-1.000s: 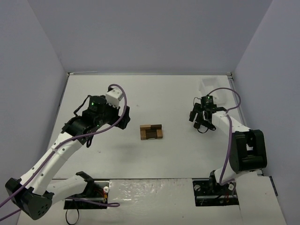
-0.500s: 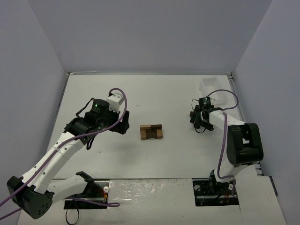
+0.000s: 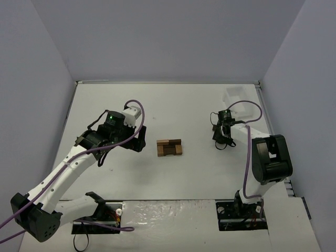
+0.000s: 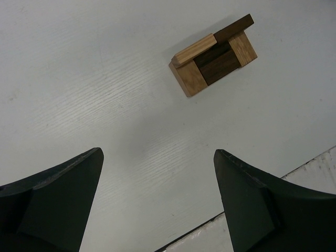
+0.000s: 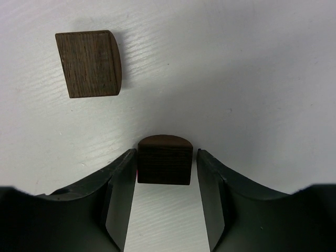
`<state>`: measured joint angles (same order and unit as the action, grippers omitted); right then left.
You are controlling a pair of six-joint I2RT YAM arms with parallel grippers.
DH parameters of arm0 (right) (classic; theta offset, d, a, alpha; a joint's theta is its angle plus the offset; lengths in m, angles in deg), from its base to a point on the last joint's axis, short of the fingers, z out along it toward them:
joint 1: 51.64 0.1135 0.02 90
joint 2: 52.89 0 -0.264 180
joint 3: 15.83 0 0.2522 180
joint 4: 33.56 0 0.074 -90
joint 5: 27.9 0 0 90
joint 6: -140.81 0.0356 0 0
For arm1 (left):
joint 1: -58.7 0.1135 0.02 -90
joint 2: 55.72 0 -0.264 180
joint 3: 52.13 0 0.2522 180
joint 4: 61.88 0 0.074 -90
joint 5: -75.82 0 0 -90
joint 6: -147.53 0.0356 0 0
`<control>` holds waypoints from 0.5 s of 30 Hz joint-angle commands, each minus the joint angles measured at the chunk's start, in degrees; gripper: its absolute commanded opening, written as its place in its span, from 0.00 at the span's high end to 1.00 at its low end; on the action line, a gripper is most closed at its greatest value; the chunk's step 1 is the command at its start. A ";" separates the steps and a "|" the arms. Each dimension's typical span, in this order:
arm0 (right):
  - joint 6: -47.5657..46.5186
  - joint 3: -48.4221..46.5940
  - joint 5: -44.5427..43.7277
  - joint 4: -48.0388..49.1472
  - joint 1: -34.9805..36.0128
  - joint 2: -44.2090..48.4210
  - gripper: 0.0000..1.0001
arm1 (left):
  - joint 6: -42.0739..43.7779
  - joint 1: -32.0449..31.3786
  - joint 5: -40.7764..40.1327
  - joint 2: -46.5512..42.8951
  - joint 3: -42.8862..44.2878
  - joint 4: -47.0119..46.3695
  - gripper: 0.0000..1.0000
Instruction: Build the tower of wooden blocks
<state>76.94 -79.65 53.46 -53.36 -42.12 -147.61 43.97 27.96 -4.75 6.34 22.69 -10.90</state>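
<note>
The wood block tower (image 3: 170, 147), a compact stack of dark brown and light tan blocks, stands mid-table; it also shows in the left wrist view (image 4: 215, 58), upper right. My left gripper (image 3: 138, 138) hangs open and empty just left of it, above the bare table (image 4: 157, 152). My right gripper (image 3: 223, 140) points down at the table to the tower's right. In the right wrist view its jaws (image 5: 165, 152) straddle a small dark block (image 5: 164, 160): the left finger touches it and a thin gap shows at the right finger. A second dark block (image 5: 90, 63) lies loose beyond.
A white rectangular tray (image 3: 231, 94) sits at the back right near the wall. The table's near edge with a white strip (image 4: 315, 168) shows behind the left gripper. Grey walls close the table on three sides.
The left gripper has moved a little right and down toward the tower. The right gripper has swung down and narrowed around the small dark block as its arm folded in.
</note>
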 commanded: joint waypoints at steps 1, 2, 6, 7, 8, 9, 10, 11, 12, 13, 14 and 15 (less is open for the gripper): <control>-0.33 -1.53 -2.18 0.94 0.57 0.66 0.65 | -0.50 0.24 1.02 -0.82 2.22 -0.67 0.16; -0.56 -1.48 -1.98 0.90 0.68 0.95 0.70 | -0.54 0.24 1.07 -0.85 2.32 -0.52 0.16; -2.23 -1.35 -0.11 1.09 1.97 4.17 0.95 | -0.94 0.24 2.16 -0.80 3.31 -0.33 0.16; -3.05 -1.35 1.02 1.26 2.67 5.66 0.97 | -1.18 0.24 2.70 -0.62 3.66 -0.38 0.16; -3.95 -1.32 2.53 1.62 3.10 7.04 1.00 | -1.60 0.24 3.83 -0.52 4.41 -0.30 0.16; -5.08 -1.06 4.90 2.29 3.63 9.86 1.00 | -1.96 0.24 4.55 -0.31 5.04 -0.30 0.16; -6.21 -0.77 7.48 3.86 4.64 11.80 1.00 | -2.45 0.24 5.35 0.12 5.77 -0.31 0.16; -7.81 -0.30 11.34 5.43 5.42 14.29 1.00 | -3.27 0.24 6.20 0.52 6.65 -0.34 0.16; -9.40 0.16 15.21 6.99 6.20 16.77 1.00 | -4.08 0.24 7.05 0.91 7.54 -0.38 0.16; -10.49 0.57 17.40 8.67 7.36 19.74 1.00 | -5.17 0.24 8.02 1.42 8.69 -0.39 0.16; -11.79 0.92 19.56 10.37 8.49 22.87 1.00 | -6.42 0.24 9.10 2.03 10.03 -0.41 0.16; -14.13 1.19 23.51 11.99 9.10 25.84 1.00 | -7.77 0.24 10.31 2.70 11.51 -0.48 0.16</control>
<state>70.59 -78.67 62.74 -50.34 -36.40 -134.71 41.59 27.96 0.18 7.26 26.86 -9.24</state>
